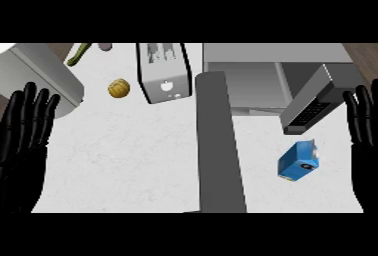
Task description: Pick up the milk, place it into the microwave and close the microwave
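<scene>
- The blue milk carton lay on the white speckled counter. Its long axis ran from lower left to upper right, and its paler top end pointed up-right towards the microwave.
- The carton sat outside the grey box-shaped microwave, near its front and right of the long dark grey slab, which was probably the opened door.
- A dark keypad panel showed just above the carton, apart from it.
- The black left hand rested at the left edge with straight fingers pointing up, holding nothing.
- The black right hand rested at the right edge in the same way, well clear of the carton.
- A silver toaster and a small round yellow item stood further left.
</scene>
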Tool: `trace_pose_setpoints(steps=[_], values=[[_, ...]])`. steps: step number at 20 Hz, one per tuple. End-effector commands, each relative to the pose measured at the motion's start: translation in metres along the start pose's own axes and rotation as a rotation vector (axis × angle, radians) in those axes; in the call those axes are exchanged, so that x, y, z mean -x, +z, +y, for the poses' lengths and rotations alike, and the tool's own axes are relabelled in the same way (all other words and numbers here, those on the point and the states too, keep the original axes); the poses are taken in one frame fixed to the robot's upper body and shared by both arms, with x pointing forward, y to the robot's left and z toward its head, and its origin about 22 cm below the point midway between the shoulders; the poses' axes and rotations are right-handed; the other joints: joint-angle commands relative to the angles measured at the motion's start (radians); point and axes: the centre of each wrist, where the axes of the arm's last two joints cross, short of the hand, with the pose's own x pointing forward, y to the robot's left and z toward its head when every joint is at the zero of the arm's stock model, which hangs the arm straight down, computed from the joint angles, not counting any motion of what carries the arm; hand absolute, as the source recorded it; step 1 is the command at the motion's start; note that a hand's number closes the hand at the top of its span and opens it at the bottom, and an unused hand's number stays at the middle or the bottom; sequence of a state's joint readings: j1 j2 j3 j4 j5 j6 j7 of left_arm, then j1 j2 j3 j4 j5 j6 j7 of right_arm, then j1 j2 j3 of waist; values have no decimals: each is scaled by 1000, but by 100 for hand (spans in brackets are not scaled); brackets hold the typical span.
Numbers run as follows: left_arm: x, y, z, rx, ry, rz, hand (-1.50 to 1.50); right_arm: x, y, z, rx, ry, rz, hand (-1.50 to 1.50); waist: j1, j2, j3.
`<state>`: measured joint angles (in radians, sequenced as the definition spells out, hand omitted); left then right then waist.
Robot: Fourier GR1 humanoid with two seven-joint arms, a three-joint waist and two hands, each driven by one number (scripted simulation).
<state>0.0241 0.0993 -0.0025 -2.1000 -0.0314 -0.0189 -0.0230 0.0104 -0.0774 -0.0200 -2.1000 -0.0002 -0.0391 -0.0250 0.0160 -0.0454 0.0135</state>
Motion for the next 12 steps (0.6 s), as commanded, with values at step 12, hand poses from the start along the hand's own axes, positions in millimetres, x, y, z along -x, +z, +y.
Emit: trace_pose_setpoints(steps=[12], values=[[-10, 52, -37, -185, 193, 145, -150, -55, 30, -45, -168, -81, 161, -150, -15, 41, -14]])
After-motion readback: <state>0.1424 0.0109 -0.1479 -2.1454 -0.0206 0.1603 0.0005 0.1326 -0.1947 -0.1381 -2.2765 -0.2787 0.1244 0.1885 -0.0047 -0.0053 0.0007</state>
